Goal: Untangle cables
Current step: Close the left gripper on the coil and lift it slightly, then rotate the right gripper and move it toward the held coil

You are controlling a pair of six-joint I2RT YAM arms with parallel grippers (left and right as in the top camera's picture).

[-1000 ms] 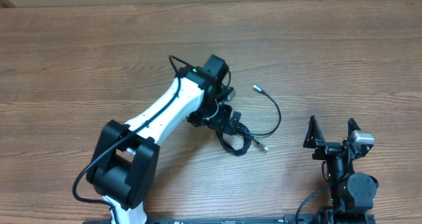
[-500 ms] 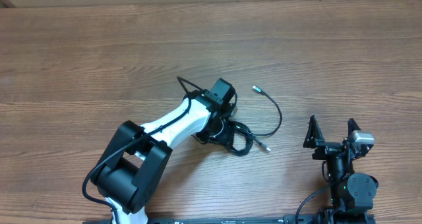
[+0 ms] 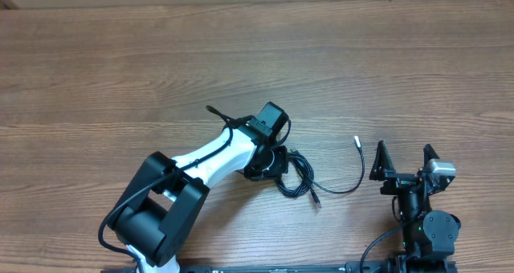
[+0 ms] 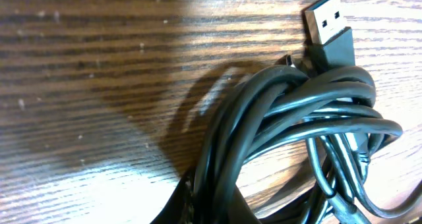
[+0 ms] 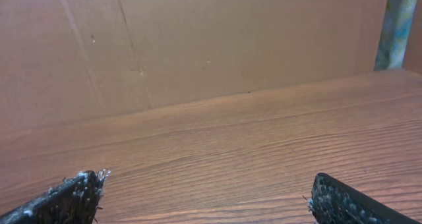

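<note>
While the left claw (image 3: pixel 277 165) clamped the cables (image 3: pixel 299 181) at mid-frame, their loose strand ran rightward, tip (image 3: pixel 357 142) just beside the gaping right claw (image 3: pixel 403 149).

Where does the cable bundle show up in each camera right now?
Overhead: the cable bundle lies near the centre, just right of the left hand.
Left wrist: it fills the lower right of the picture, with a USB plug sticking out at top right.
Right wrist: not in it.
Shared landmark: the wood-grain table, which shows in all three views.
</note>
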